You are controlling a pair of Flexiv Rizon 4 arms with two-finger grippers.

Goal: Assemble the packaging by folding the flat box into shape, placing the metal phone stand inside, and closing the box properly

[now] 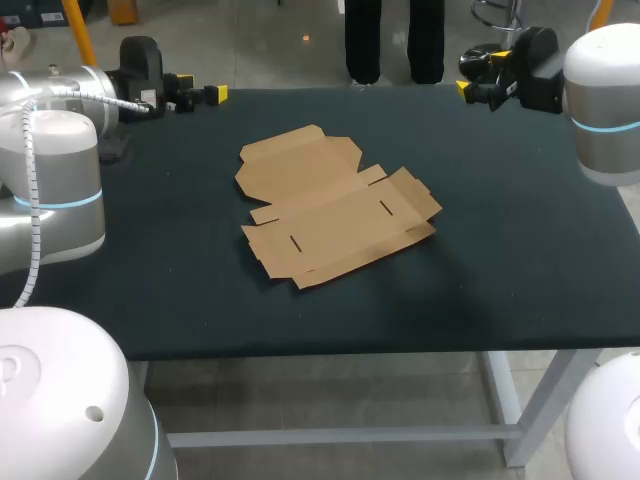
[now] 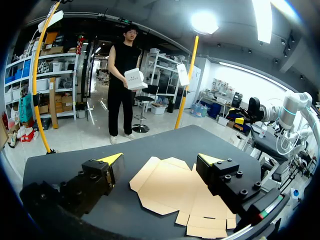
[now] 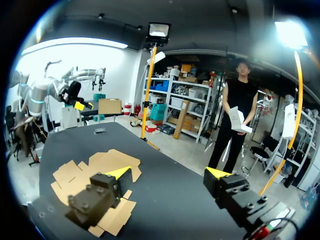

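Left gripper [image 1: 200, 97] first: you had it hanging over the far left corner of the dark desk [image 1: 520, 260], on the silver-white left arm [image 1: 55, 190] that came in from the left side. Its two black fingers [image 2: 95, 182] with yellow tips stood wide apart. In the left wrist view you could see the left gripper [image 2: 161, 160] looking out across the desk, with the task's thing lying ahead of it. It showed through the gap between the fingers but was well apart from both.

That thing was the flat brown cardboard box [image 1: 335, 205]. It lay unfolded near the middle of the desk, flat on the surface, with its flaps [image 1: 410, 190] spread out around the main panels. You could make out two short dark slots [image 1: 385, 208] in the larger panel nearer the front edge. The box sat at a slant to the desk's edges, and neither gripper touched it.

Further right, your right gripper [image 1: 480, 85] hung over the far right corner of the desk, on the silver-white right arm [image 1: 600, 110], well apart from the box. Its fingers [image 3: 95, 197] were likewise spread wide. In the right wrist view the right gripper [image 3: 169, 173] pointed along the desk, and the flat brown cardboard box [image 3: 107, 161] lay ahead of it, partly hidden behind one finger.
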